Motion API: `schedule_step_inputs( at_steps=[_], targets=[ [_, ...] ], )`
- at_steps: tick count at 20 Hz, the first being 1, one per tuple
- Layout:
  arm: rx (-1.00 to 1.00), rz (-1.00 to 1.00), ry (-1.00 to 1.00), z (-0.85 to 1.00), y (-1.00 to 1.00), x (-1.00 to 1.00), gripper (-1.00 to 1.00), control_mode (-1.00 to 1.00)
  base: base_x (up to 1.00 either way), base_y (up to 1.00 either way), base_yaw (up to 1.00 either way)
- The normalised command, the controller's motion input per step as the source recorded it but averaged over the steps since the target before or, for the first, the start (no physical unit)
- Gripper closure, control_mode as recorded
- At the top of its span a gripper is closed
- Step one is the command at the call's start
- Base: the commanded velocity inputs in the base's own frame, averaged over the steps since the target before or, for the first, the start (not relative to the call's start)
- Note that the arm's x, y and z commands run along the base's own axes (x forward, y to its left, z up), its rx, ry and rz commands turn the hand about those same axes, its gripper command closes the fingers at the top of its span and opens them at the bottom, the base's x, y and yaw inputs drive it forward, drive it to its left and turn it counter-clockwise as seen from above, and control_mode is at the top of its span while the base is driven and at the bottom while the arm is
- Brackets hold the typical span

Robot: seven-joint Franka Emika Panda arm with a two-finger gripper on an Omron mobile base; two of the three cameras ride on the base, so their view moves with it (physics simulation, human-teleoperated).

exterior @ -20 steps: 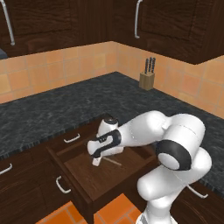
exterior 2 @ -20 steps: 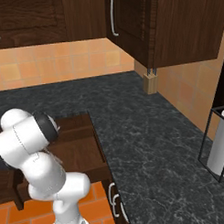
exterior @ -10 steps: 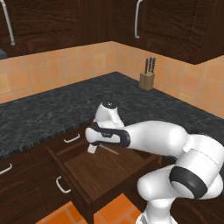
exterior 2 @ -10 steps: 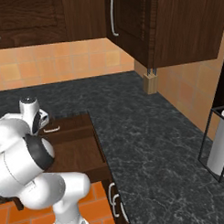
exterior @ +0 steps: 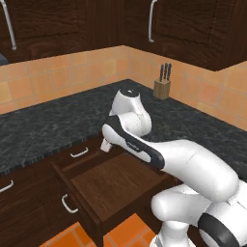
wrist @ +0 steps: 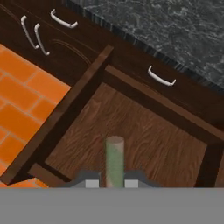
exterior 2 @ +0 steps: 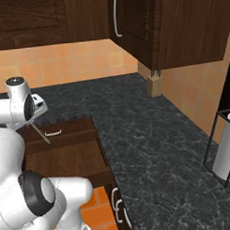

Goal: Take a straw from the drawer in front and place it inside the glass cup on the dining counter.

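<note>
We saw the drawer (exterior: 116, 185) pulled out from under the black speckled counter (exterior 2: 150, 134), its dark wooden floor bare in the left base view; in the hand view the same drawer (wrist: 144, 144) lay below the camera, with one small silver handle (wrist: 161, 77) on the cabinet front behind it and more handles over the orange tiled floor (wrist: 26, 100); the gripper (exterior 2: 35, 104) hung above the open drawer, lifted clear of its floor, with the white arm curving up to it from the base; its fingers were drawn together on the straw (exterior 2: 38, 131), which in the right base view ran as a thin pale stick slanting down from the hand toward the drawer's back edge; in the hand view the straw (wrist: 114, 161) rose between the two finger tips as a pale greenish rod, seen almost end on, so we could not judge its length there; in the left base view the hand (exterior: 107, 144) sat just over the drawer's rear wall, near a short silver handle (exterior: 79, 153) on the front beneath the counter edge; a knife block (exterior: 162, 86) stood on the counter by the tiled wall, well apart from the arm; a wire-framed stand with a white object (exterior 2: 226, 150) stood at the right edge of the right base view
</note>
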Motion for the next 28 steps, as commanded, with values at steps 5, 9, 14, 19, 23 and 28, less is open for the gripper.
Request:
schedule_step_inputs(
  at_steps=[5, 9, 14, 19, 23, 28],
  targets=[
    [0.03, -0.33, 0.00, 0.69, -0.72, -0.29, 1.00, -1.00, 0.00, 0.00, 0.00],
    [0.07, -0.36, 0.00, 0.31, -0.69, -0.18, 1.00, -1.00, 0.00, 0.00, 0.00],
    [0.09, -0.30, 0.01, 0.03, -0.41, -0.39, 1.00, -1.00, 0.00, 0.00, 0.00],
    [0.00, 0.00, 0.00, 0.00, 0.00, 0.00, 1.00, 1.00, -1.00, -0.06, -0.24],
    [0.00, 0.00, 0.00, 0.00, 0.00, 0.00, 1.00, 1.00, -1.00, 0.04, 0.02],
    [0.00, 0.00, 0.00, 0.00, 0.00, 0.00, 1.00, 1.00, -0.79, 0.34, 0.71]
  ],
)
